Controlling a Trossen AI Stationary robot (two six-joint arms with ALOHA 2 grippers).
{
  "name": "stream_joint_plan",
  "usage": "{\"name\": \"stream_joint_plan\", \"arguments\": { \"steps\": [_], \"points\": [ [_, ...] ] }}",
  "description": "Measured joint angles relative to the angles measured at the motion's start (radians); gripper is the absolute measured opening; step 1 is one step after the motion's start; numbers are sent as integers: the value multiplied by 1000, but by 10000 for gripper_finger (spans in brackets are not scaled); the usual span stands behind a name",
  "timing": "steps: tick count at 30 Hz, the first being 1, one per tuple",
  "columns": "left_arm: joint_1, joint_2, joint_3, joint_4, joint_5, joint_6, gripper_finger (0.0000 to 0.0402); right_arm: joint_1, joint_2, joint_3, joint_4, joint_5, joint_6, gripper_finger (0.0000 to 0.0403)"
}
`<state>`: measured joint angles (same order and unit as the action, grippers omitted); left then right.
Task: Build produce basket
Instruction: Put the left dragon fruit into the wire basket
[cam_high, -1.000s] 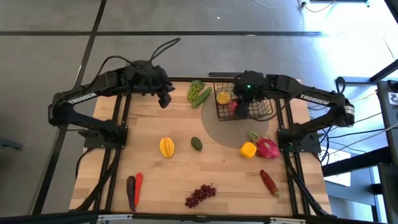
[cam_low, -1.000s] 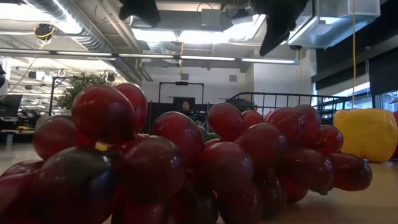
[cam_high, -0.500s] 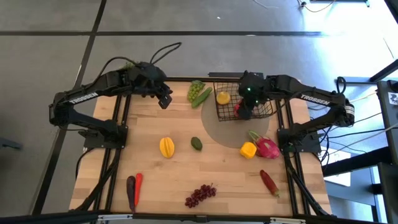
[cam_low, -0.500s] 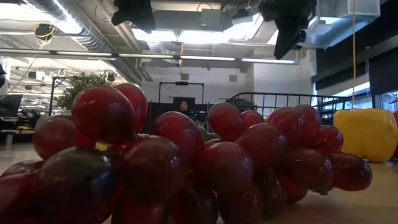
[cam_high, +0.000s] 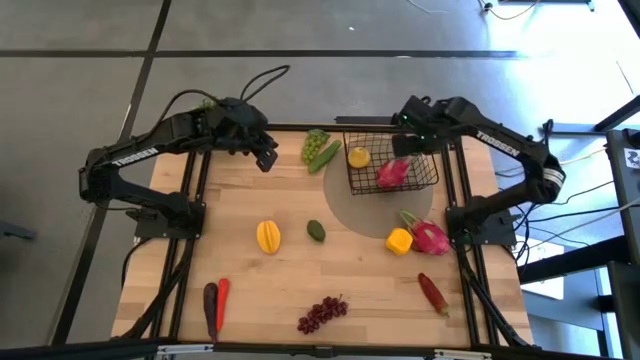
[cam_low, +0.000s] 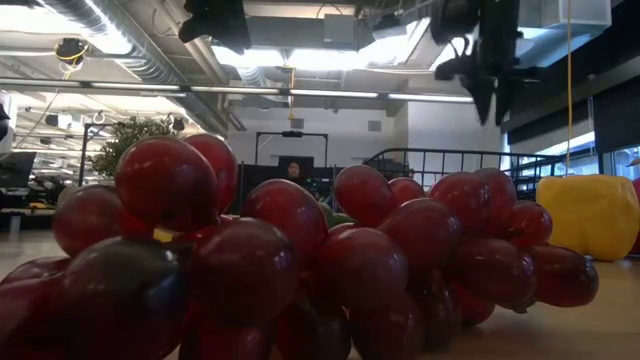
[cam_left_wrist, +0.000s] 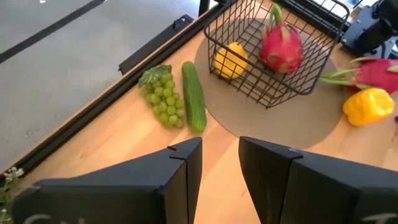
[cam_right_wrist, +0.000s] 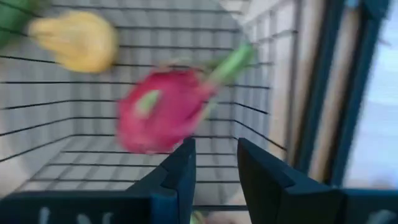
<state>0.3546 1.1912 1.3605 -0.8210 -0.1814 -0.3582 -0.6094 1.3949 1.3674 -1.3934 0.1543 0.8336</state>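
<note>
Basket (cam_high: 392, 167) sits near the desk's far right corner, holding a lemon (cam_high: 358, 157) and a dragon fruit (cam_high: 392, 172). Right gripper (cam_high: 404, 146) hovers above its far rim, fingers parted, empty; left gripper (cam_high: 266, 158), parted and empty, waits at the far edge.

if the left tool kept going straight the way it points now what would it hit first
Probably the cucumber, with the green grapes just beside it. The left tool holds nothing and aims across bare table toward them; the basket lies farther on. Depth is hard to judge.
</note>
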Motion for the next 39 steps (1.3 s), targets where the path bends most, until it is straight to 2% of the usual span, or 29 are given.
{"name": "stream_joint_plan", "arguments": {
  "steps": [5, 7, 12, 17, 21, 30, 34, 39],
  "points": [
    [1, 0, 0, 0, 0, -3, 95, -44, 45, 0, 39, -15, 7, 108],
    [1, 0, 0, 0, 0, -3, 95, -53, 67, 0, 45, -15, 55, 108],
    [0, 0, 0, 0, 0, -26, 95, -70, 120, 0, 36, 43, 131, 108],
    [0, 0, 0, -1, 0, -25, 95, -98, 168, 0, 38, -39, 69, 108],
    [0, 0, 0, -1, 0, -19, 95, -105, 206, 0, 62, 7, -318, 108],
    [0, 0, 0, -1, 0, 1, 95, -103, 299, 0, 55, 4, -1208, 108],
    [0, 0, 0, -1, 0, 1, 95, -103, 339, 0, 40, 10, -1419, 108],
    [0, 0, 0, -1, 0, 1, 95, -103, 370, 0, 50, 10, -1549, 108]
  ]
}}
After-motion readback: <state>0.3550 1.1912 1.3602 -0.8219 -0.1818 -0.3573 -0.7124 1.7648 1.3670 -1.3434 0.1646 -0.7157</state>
